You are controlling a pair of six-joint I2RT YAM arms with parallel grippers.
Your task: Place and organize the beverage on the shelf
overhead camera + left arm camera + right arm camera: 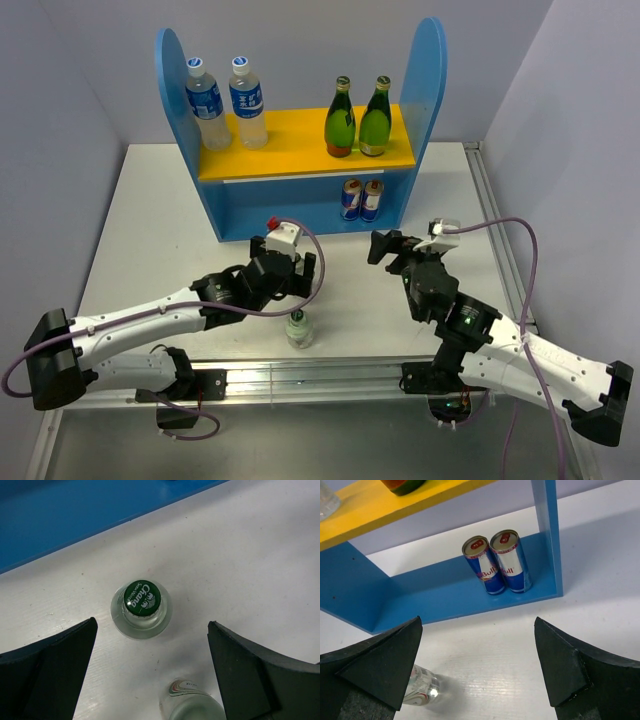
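The left tool (152,627) hangs with fingers wide apart and empty over the upright clear glass bottle with a green cap (141,605), mid-frame on the white worktop (250,555). Best to centre on the neck, then descend straight, avoiding the second clear bottle (192,702) at the bottom edge. The blue two-tier shelf with a yellow upper board (290,150) stands upper centre of the top view; the right tool (478,630) also gapes, empty.

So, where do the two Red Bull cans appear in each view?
Top external: the cans are right of centre, on the lower tier of the shelf, at its right end.
Left wrist: not in it.
Right wrist: upper centre, side by side at the shelf's right end.
Shared landmark: the yellow board, above the cans in both those views.
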